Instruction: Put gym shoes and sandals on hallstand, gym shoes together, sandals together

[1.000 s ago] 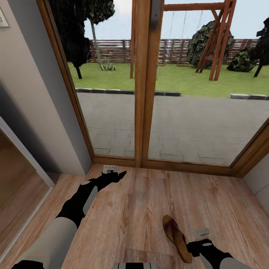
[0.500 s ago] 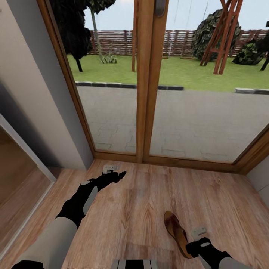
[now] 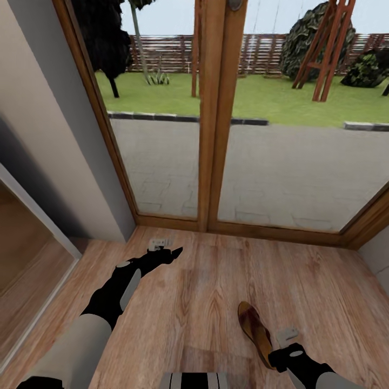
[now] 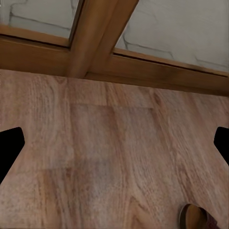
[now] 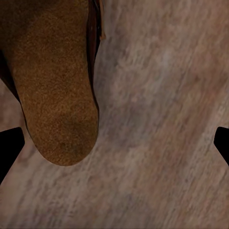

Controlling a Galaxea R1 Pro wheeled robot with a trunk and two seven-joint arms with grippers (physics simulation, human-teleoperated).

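Note:
One dark brown sandal (image 3: 255,330) lies flat on the wood-plank corridor floor (image 3: 205,302), just ahead of my right arm. Its suede-like footbed (image 5: 52,81) is close under the right wrist camera. My right gripper (image 5: 114,145) hovers open over bare floor beside the sandal's rounded end, touching nothing. My left gripper (image 3: 172,252) is stretched out low over the floor near the door sill, open and empty (image 4: 114,148). The sandal's tip (image 4: 195,218) peeks into the left wrist view. The gym shoes, the other sandal and the hallstand are out of view.
Glazed double doors in a wooden frame (image 3: 216,162) close the corridor ahead, with a raised sill (image 3: 243,231). A grey wall (image 3: 59,162) and a pale-framed opening (image 3: 38,216) run along the left. A pale wall corner (image 3: 378,259) stands at the right.
The head view has shifted a little, so doors and floor sit higher in the picture. The right wrist has drawn slightly nearer to me along the sandal. Both grippers stay open.

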